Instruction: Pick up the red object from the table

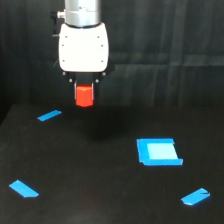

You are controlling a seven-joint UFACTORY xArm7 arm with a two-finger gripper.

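Gripper (84,90) is hanging at 11 o'clock in the exterior view, fingers closed around the red object (84,96), which is sitting clear above the table (100,190). Blue square (158,151) is lying at 4 o'clock, with blue tape strips at 9 (49,115), 7 (23,188) and 5 (195,196).

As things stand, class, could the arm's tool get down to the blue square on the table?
Probably not to grasp it: the tool seems shut on the red object, lifted above the table. Nothing stands between it and the blue square.
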